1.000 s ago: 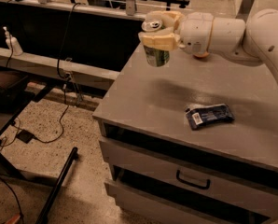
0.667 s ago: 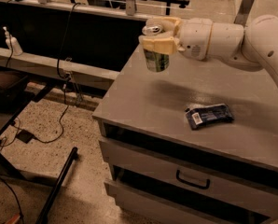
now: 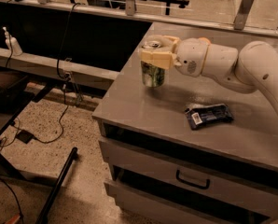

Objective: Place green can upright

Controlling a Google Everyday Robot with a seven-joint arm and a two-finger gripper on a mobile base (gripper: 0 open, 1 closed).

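The green can (image 3: 153,74) stands upright at the left part of the grey cabinet top (image 3: 143,108), its silver top with pull tab facing up. My gripper (image 3: 155,56) reaches in from the right on the white arm, and its cream fingers (image 3: 150,59) are closed around the can's upper half. The can's base looks to be at or just above the surface; I cannot tell whether it touches.
A flat dark blue snack packet (image 3: 208,115) lies on the top to the right of the can. An orange round thing (image 3: 205,40) peeks out behind the arm. The cabinet has drawers (image 3: 192,181) below. Cables and a dark stand leg (image 3: 55,185) are on the floor at left.
The gripper has carried the can downward toward the cabinet top, keeping it upright. The snack packet has not moved.
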